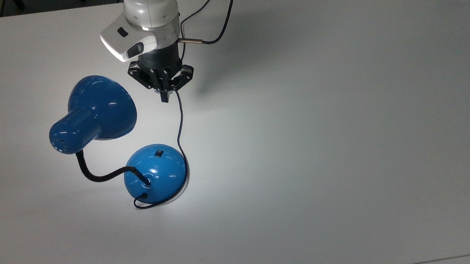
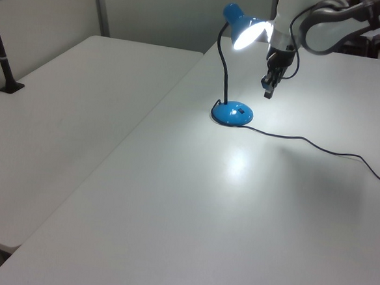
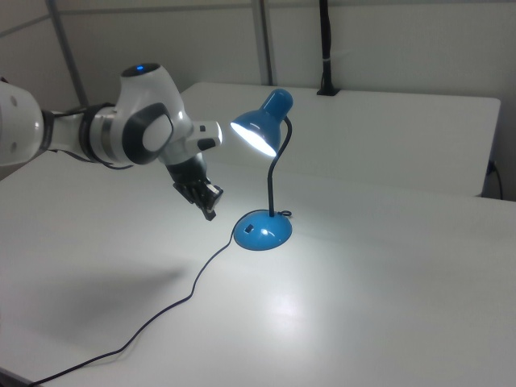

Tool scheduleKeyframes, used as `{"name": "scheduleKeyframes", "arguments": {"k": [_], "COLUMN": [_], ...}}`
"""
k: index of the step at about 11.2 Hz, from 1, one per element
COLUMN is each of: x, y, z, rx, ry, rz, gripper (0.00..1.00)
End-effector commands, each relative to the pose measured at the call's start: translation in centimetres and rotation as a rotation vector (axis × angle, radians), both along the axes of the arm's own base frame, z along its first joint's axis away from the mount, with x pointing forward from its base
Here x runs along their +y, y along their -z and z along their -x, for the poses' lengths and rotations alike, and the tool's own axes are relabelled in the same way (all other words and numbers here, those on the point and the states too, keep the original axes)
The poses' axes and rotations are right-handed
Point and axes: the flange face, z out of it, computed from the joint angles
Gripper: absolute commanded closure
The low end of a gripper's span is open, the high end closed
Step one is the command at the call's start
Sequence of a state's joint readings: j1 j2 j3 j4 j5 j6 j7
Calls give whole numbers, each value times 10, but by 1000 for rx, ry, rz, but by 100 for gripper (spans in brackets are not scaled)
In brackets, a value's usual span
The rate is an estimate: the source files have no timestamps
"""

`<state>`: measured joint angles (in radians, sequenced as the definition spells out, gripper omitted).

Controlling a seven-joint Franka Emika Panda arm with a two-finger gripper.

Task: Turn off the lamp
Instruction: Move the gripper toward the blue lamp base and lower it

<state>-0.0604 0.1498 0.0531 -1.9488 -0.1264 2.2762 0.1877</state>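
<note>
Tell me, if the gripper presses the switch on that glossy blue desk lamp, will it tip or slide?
The glossy blue desk lamp probably won't tip: its domed base sits wide and flat. It might slide on the smooth white table. The gooseneck would likely wobble.

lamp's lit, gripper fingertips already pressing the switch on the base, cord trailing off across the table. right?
Not quite. The gripper isn't pressing the switch: the right view shows it in the air, apart from the base, and in the top view it sits above the cord, short of the base. The rest holds: the lamp is lit and the cord trails across the table.
</note>
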Motion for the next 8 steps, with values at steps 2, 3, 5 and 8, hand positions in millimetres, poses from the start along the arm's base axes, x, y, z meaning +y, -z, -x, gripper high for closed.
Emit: {"name": "scheduleKeyframes", "arguments": {"k": [2,3,5,8], "x": [-2,-3,-13,-23], "y": [47,58,69,81], "z": [-14,-17,-25,-34], "rx": [-106,-119,-168,-226], "ry": [-4,-7,3,9], "rz": [-19,-22,-28,-32], "gripper": [100,100,100,100]}}
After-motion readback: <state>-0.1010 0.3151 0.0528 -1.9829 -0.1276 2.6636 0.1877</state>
